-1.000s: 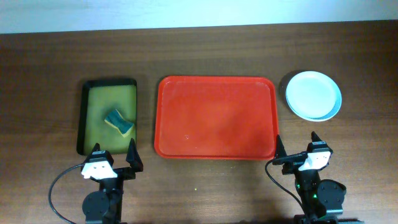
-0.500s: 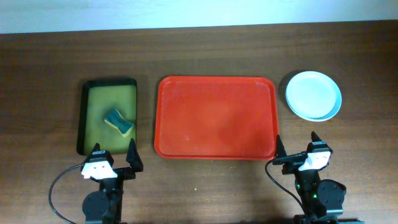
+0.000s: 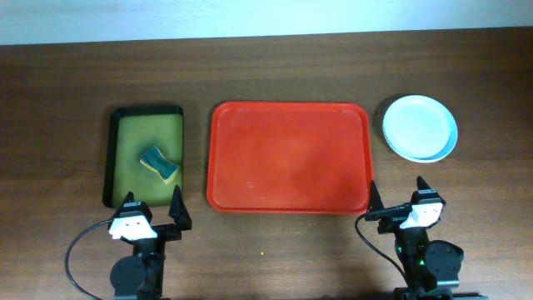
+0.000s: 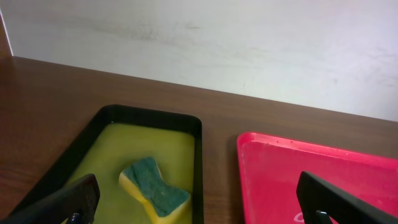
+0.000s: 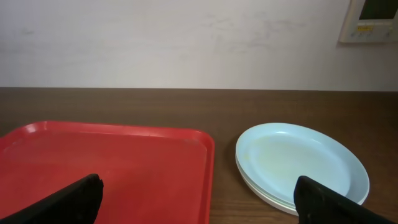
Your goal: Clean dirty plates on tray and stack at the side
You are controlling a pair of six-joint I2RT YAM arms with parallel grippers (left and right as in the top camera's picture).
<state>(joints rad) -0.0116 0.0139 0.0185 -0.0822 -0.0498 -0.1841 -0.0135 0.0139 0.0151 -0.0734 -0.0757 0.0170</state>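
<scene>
The plates [image 5: 301,158] sit stacked on the brown table [image 5: 124,102] at 4 o'clock, with a pale blue one on top. The red tray [image 5: 106,162] lies just beside them at 8 o'clock, not touching. The right gripper [image 5: 198,186] has its fingers spread wide, at 5 and 7 o'clock.

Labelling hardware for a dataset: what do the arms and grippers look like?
The left gripper and right gripper have black pointed fingers on a white block, atop black rounded arms. Black cables loop beside each; the right arm shows a green light.
</scene>
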